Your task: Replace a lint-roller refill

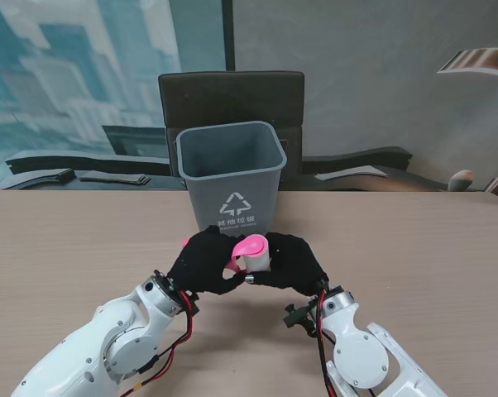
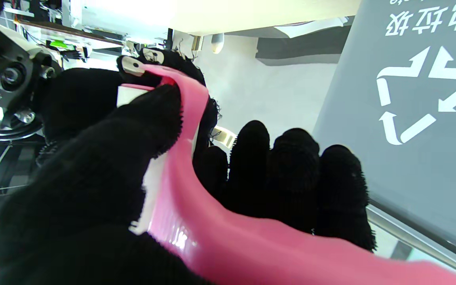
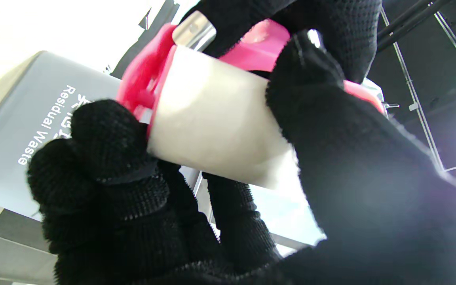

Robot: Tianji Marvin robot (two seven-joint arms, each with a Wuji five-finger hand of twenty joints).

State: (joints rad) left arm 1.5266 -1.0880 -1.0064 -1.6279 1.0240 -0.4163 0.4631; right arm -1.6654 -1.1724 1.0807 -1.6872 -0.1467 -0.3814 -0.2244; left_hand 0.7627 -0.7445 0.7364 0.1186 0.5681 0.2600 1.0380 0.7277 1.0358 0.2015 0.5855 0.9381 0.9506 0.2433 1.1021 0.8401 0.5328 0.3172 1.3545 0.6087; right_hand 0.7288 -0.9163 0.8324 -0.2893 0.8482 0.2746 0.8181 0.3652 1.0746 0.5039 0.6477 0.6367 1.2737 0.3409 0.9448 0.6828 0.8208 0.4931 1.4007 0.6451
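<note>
Above the desk [image 1: 414, 248], before the grey bin [image 1: 231, 178], left robot hand [image 1: 203, 263] clasps the pink roller handle [image 2: 196, 221], right robot hand [image 1: 292, 263] encircles the white refill [image 3: 216, 118]: pull straight along the axle, without twisting.

An office or lab demo room: a long wooden table [image 1: 414, 248] carries a grey recycling-marked waste bin [image 1: 230, 178], with a black office chair [image 1: 231, 98] behind it and a city-skyline wall mural [image 1: 75, 74] beyond.
</note>
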